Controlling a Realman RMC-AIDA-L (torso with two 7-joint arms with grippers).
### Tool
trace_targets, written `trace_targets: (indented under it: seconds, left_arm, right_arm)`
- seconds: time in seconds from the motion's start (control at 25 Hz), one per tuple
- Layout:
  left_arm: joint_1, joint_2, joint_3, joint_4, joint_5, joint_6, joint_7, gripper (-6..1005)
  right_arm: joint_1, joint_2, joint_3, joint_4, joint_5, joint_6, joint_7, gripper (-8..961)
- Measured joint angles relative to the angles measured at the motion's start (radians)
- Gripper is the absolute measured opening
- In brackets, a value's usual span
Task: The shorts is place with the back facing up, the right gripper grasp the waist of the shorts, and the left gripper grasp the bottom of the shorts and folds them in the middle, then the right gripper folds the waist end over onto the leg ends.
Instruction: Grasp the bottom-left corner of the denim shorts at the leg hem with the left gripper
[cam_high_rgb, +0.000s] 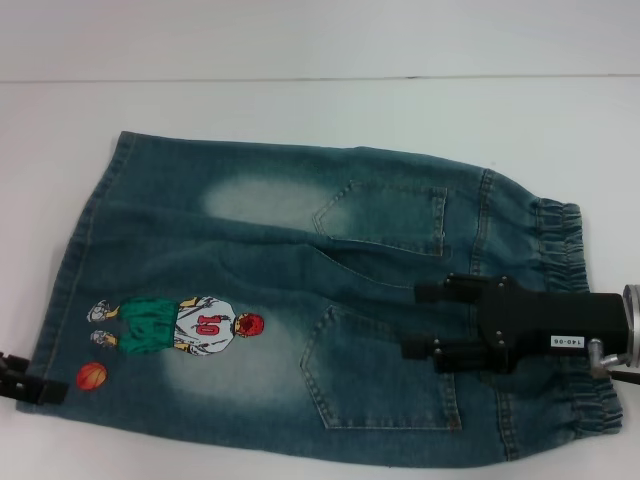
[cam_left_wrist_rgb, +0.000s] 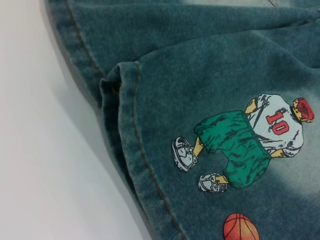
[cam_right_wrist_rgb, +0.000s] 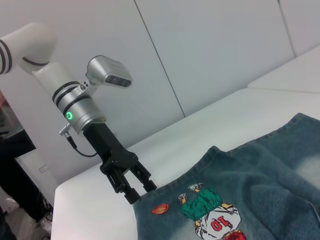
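Black and labelled 140-06, the right gripper (cam_high_rgb: 425, 322) reaches in from the right edge of the head view, its fingers (cam_high_rgb: 432, 293) spread apart above the denim between the two back pockets, just left of the ruffled elastic waist (cam_high_rgb: 560, 240). Under it the shorts (cam_high_rgb: 250, 260) lie flat, back side up, across the middle of the white table (cam_high_rgb: 300, 110), waist at the right of the frame, leg hems (cam_high_rgb: 85, 240) at the left. At the lower left edge of the frame the left gripper (cam_high_rgb: 28, 385) sits at the hem corner beside the small orange basketball (cam_high_rgb: 91, 376); in the right wrist view its fingers (cam_right_wrist_rgb: 146, 183) stand wide apart at the fabric edge. An embroidered player numbered 10 (cam_high_rgb: 185, 323) lies just above the ball.
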Motion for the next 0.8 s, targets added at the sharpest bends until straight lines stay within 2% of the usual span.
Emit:
trace_targets:
  seconds: [0.8]
  left_arm:
    - [-0.012, 0.001, 0.011, 0.001, 0.026, 0.034, -0.020, 876]
  right_arm:
    - [-0.005, -0.003, 0.002, -0.001, 0.000, -0.004, 0.000, 906]
